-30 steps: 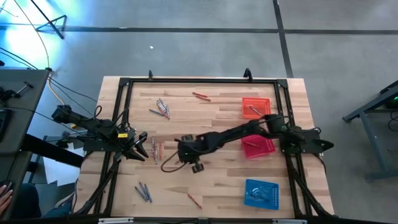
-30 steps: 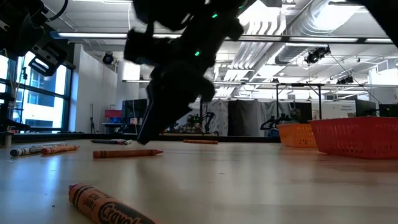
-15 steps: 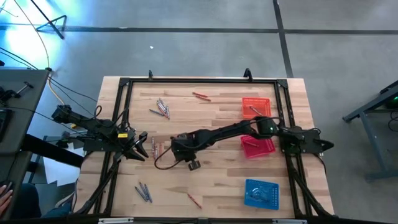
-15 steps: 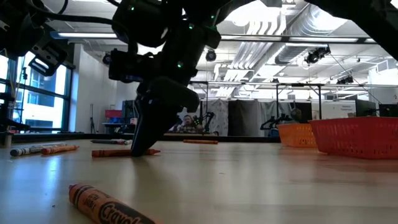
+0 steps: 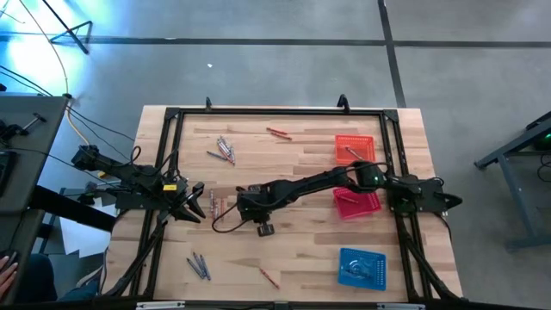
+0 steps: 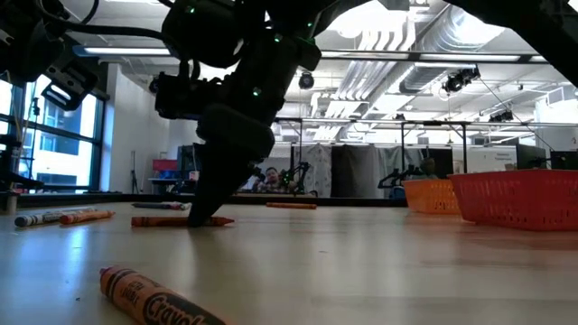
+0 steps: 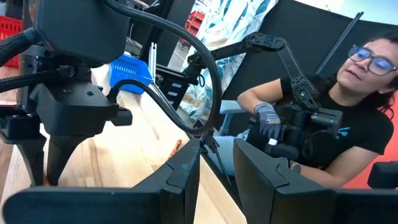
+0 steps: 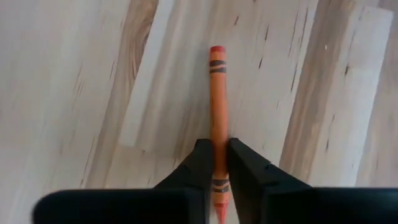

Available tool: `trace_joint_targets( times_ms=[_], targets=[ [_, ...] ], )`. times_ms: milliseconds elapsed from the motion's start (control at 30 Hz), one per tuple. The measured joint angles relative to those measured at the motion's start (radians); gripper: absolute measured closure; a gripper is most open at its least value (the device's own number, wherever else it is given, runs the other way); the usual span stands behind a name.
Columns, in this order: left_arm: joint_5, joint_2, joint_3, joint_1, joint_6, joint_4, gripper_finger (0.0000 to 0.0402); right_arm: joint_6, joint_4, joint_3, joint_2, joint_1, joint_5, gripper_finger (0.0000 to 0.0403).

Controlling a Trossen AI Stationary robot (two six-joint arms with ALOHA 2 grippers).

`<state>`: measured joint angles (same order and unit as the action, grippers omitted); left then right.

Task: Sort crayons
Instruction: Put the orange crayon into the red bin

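Note:
An orange crayon [image 8: 216, 99] lies flat on the wooden table [image 5: 293, 250], left of centre, beside a few other crayons [image 5: 213, 205]. My right gripper [image 5: 255, 216] reaches across from the right, slants down and is shut on it. In the low view its fingertips [image 6: 200, 218] stand on the table at one end of that crayon [image 6: 161, 221]. My left gripper [image 7: 217, 167] waits open at the table's left edge, holding nothing. More crayons lie at the far left [image 5: 225, 149], far middle [image 5: 277, 133], near left [image 5: 199, 265] and near middle [image 5: 269, 277]. My right gripper pinches the orange crayon's two long sides [image 8: 217, 155] between its two fingers, near the end closest to the wrist. The fingers come from above, slanting down from the table's right. The crayon lies flat on the table.
An orange basket [image 5: 354, 147], a red basket [image 5: 357, 201] and a blue basket [image 5: 362, 266] stand along the table's right side. A black frame [image 5: 275, 111] rims the table. A person [image 7: 323, 118] sits beyond the near edge. A crayon [image 6: 153, 300] lies close to the low camera.
My right gripper has gone toward the table's left edge and down onto the table, tipping steeper, and has shut on the orange crayon, which stays flat where it lay.

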<state>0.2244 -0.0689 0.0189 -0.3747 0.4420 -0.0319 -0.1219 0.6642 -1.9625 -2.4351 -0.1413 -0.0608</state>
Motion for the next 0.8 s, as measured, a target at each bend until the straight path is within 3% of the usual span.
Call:
trace_joint_targets(
  times_ms=[100,467,800],
  targets=[
    [0.0,0.0,0.0,0.0,0.0,0.0,0.0316,0.046,-0.004,0.0,0.0,0.0,0.0,0.0395],
    [0.0,0.0,0.0,0.0,0.0,0.0,0.0316,0.123,-0.006,0.006,0.032,0.006,-0.025,0.04],
    [0.0,0.0,0.0,0.0,0.0,0.0,0.0316,0.118,0.132,0.005,0.17,0.004,-0.021,0.0402]
  ],
)
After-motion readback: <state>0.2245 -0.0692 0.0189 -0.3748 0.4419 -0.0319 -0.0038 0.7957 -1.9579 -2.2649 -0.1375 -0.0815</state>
